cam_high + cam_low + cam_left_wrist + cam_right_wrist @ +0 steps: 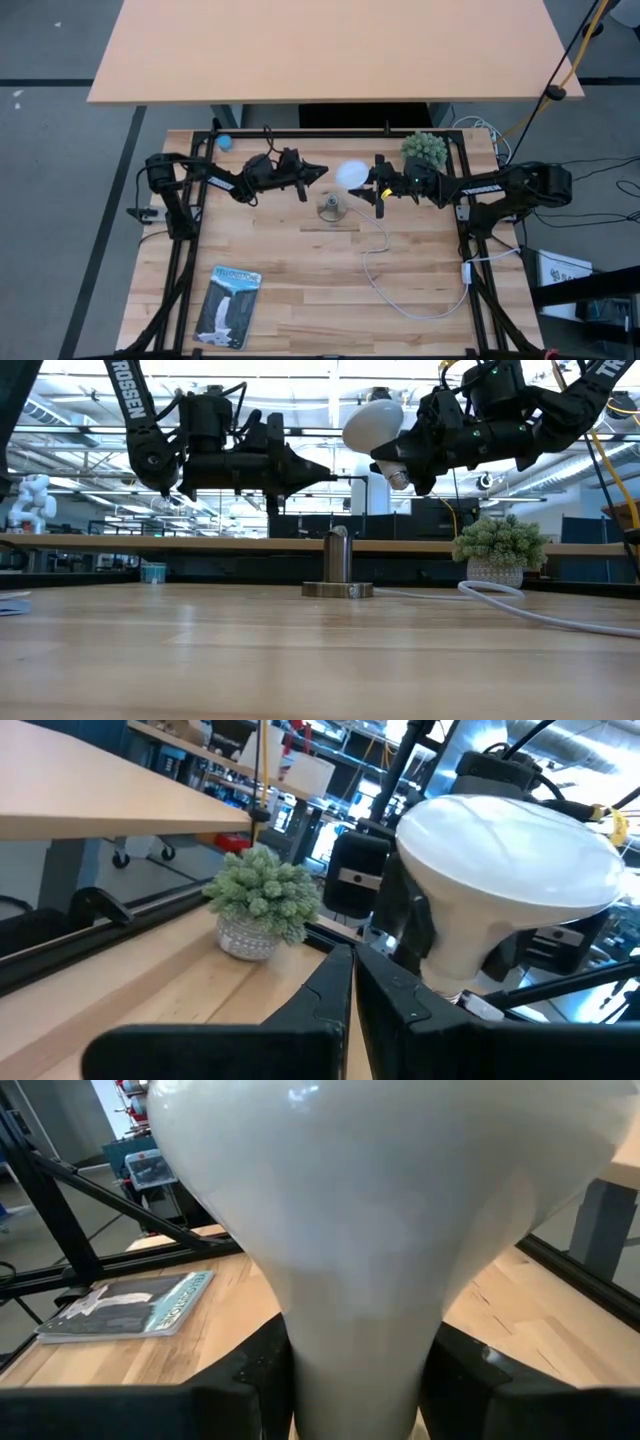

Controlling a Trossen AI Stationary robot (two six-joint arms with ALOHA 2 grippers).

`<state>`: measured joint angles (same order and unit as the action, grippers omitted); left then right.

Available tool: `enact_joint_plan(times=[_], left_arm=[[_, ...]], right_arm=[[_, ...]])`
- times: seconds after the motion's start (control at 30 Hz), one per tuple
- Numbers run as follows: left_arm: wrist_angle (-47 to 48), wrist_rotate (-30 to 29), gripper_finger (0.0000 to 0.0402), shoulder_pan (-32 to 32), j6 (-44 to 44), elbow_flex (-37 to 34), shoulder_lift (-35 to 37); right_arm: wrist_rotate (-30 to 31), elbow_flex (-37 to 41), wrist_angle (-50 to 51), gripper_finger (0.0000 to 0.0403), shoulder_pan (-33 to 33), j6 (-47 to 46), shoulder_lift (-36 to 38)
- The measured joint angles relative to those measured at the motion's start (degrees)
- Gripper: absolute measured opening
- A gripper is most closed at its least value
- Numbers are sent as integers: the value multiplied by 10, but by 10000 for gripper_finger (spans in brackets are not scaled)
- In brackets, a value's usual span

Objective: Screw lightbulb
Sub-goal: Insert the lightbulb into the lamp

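The white lightbulb (351, 174) (370, 422) is held in the air by my right gripper (374, 187) (402, 464), which is shut on it above the table's middle. The bulb's silvery screw base (398, 479) points down and slightly right of the grey socket (333, 207) (338, 565). The socket stands on its round base on the table with a white cord (392, 285) leading away. My left gripper (322, 171) (326, 472) (352, 975) is shut with nothing in it. It points level at the bulb (510, 870) from the left, a small gap short of it. My right gripper pinches the bulb's tapered neck (360, 1345) between its two fingers (250, 1375), one on each side, just above the screw base. The fingers come about level from the table's right. The bulb is lifted clear and tilted, with its globe up and toward the left arm.
A small potted plant (425, 150) (499, 548) (262, 900) stands at the far right. A flat blue magazine lies near the front left. A small blue thing (225, 142) sits at the far left corner.
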<state>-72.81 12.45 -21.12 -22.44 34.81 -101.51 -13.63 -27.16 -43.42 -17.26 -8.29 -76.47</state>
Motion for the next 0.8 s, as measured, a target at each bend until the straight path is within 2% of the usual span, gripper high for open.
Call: enact_joint_plan(times=[0.2, 0.37, 0.57, 0.73, 0.8], left_arm=[[0, 0, 21, 3, -3, 0, 0], [-1, 0, 21, 6, -57, 0, 0], [-2, -43, 21, 5, -60, 0, 0], [-2, -46, 21, 5, -85, 0, 0], [-2, -69, 21, 4, -88, 0, 0]], right_arm=[[0, 0, 0, 156, 0, 0, 0], [0, 0, 0, 156, 0, 0, 0], [0, 0, 0, 155, 0, 0, 0], [0, 0, 5, 156, 0, -6, 0], [0, 0, 6, 156, 0, -7, 0]])
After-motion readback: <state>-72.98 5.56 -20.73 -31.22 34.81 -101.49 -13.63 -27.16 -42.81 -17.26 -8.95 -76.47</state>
